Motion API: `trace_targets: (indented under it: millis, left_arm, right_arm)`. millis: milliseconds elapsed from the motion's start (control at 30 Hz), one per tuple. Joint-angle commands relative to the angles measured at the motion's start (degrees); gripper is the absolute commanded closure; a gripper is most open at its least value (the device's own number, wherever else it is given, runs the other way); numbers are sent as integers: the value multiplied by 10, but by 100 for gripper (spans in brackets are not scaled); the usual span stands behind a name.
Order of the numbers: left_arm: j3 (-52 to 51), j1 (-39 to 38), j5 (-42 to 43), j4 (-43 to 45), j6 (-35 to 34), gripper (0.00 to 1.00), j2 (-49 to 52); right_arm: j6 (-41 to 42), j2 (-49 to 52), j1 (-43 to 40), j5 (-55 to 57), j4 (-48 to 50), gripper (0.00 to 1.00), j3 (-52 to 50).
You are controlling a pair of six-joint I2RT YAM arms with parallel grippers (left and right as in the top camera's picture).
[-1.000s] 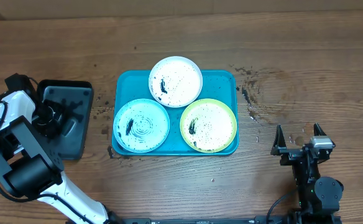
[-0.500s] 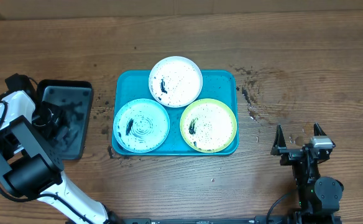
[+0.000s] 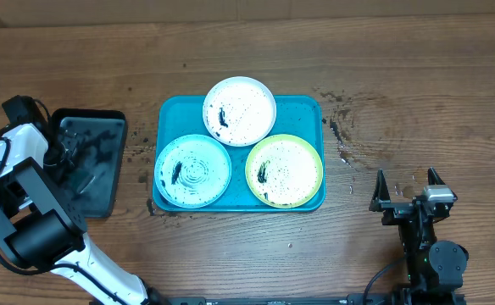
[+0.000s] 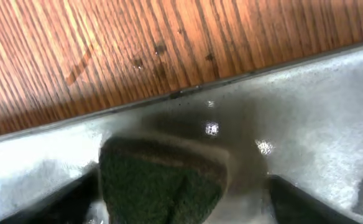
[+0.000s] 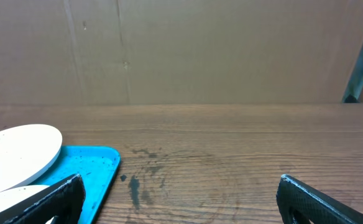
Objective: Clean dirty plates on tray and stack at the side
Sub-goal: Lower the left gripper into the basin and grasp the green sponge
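The left gripper [image 4: 180,188] hangs low over the black tray [image 3: 103,182], its fingers [image 4: 69,202] spread wide. The sponge [image 4: 160,183] lies between them on the wet grey floor. It sits close against one finger and leaves a clear gap to the other, so nothing is clamped. Just past the fingertips the black tray's rim meets the wooden table [image 3: 400,85].

Compared with a second ago, the left gripper has shifted a little toward the tray's far corner. More of the glossy floor shows on the near side than before. Everything else is as it was.

The right gripper [image 3: 407,182] has not moved. Its fingers [image 5: 57,199] stand well apart and hold nothing, with bare table between them.

The tray [image 3: 303,110] lies well apart from both grippers, off to the plate side of the left fingers and ahead of the right fingers toward the left. Three speckled plates sit on it:
- The white plate [image 3: 240,108] overhangs the far rim.
- The blue plate [image 3: 192,170] is at the near corner closest to the black tray.
- The green plate [image 3: 284,170] is just beside the blue plate, nearest the right fingers.

All three plates touch or nearly touch at the middle, and their dark smears are unchanged.
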Motion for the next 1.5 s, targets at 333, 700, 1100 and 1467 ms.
trace_targets:
  millis: [333, 700, 1100, 1467]
  left_arm:
    - [12, -4, -10, -35, 5, 96, 6]
    - [12, -4, 131, -176, 5, 0, 6]
    - [12, -4, 110, -184, 24, 86, 6]
    - [12, -4, 63, -114, 24, 10, 6]
  right_arm:
    - [-2, -4, 1, 3, 3, 0, -6]
    - [-2, -4, 1, 3, 3, 0, -6]
    - [-2, -4, 1, 3, 3, 0, -6]
    - [-2, -4, 1, 3, 3, 0, -6]
